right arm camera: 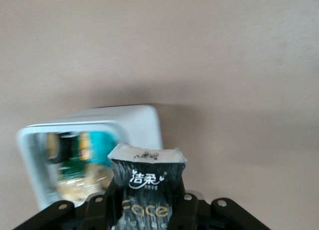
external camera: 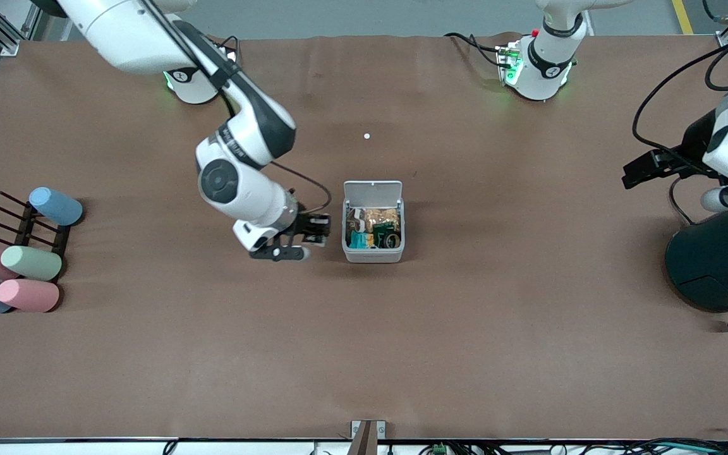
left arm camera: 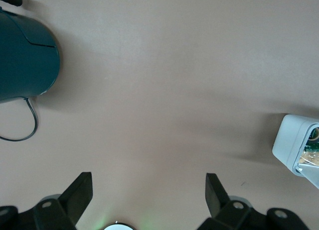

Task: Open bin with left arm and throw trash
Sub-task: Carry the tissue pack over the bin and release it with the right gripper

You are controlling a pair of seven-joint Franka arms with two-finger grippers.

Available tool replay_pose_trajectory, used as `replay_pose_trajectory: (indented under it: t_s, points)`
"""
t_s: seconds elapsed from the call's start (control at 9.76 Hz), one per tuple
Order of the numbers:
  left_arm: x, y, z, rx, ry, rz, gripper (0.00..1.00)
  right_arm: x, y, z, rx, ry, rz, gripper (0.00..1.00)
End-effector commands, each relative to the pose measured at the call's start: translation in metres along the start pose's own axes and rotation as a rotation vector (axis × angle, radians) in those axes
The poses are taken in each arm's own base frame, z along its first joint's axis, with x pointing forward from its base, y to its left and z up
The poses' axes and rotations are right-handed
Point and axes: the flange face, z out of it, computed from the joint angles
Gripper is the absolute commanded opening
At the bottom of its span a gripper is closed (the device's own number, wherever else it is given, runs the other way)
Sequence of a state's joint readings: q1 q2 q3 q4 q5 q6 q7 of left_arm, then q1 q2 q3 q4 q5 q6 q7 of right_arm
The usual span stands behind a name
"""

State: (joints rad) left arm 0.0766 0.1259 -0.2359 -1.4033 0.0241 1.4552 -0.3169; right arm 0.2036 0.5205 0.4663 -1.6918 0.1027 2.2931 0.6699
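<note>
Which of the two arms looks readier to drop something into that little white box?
The right arm. Its gripper hangs just beside the open bin, fingers shut on a black packet. The left gripper is open and holds nothing, up over the table's left-arm end by the dark cylinder.

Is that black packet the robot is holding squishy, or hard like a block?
Probably squishy. In the right wrist view the black packet is pinched in the right hand and its white top edge looks crumpled, so it likely bends easily. It also seems light, and should drop softly into the open bin beside it.
</note>
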Motion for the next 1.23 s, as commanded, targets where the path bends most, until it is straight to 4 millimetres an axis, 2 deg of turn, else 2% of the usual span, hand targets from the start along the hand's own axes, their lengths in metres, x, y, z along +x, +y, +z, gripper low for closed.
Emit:
replay_pose_trajectory:
  t_s: [0.0, 0.2, 0.31, 0.51, 0.61, 0.72, 0.82, 0.92, 1.02, 1.13]
  points:
    - [-0.012, 0.011, -0.004, 0.018, 0.023, -0.011, 1.0, -0.011, -0.037, -0.002, 0.024, 0.007, 0.053, 0.44]
    - [-0.012, 0.001, -0.007, 0.019, 0.025, -0.045, 1.0, -0.005, -0.04, 0.016, 0.005, 0.016, 0.033, 0.44]
    - [-0.015, 0.001, -0.011, 0.018, 0.028, -0.045, 1.0, -0.009, -0.043, 0.029, -0.025, 0.023, 0.016, 0.44]
    - [-0.036, 0.002, -0.011, 0.023, 0.026, -0.05, 1.0, -0.005, -0.044, 0.035, -0.066, 0.061, 0.004, 0.46]
    - [-0.046, 0.001, -0.006, 0.023, 0.034, -0.046, 1.0, -0.005, -0.043, 0.04, -0.064, 0.052, 0.011, 0.56]
    - [-0.054, 0.003, -0.001, 0.023, 0.044, -0.038, 1.0, -0.006, -0.046, 0.038, -0.06, 0.055, 0.018, 0.8]
    - [-0.055, 0.003, 0.002, 0.024, 0.046, -0.035, 1.0, -0.004, -0.049, 0.032, -0.056, 0.066, 0.018, 0.95]
    - [-0.054, 0.003, 0.002, 0.024, 0.049, -0.027, 1.0, 0.001, -0.046, 0.027, -0.056, 0.07, 0.022, 1.0]
    - [-0.054, 0.002, 0.0, 0.023, 0.052, -0.021, 1.0, 0.003, -0.042, 0.023, -0.061, 0.068, 0.026, 1.0]
    - [-0.053, 0.002, -0.002, 0.019, 0.057, -0.019, 1.0, 0.012, -0.027, 0.007, -0.095, 0.047, 0.044, 1.0]
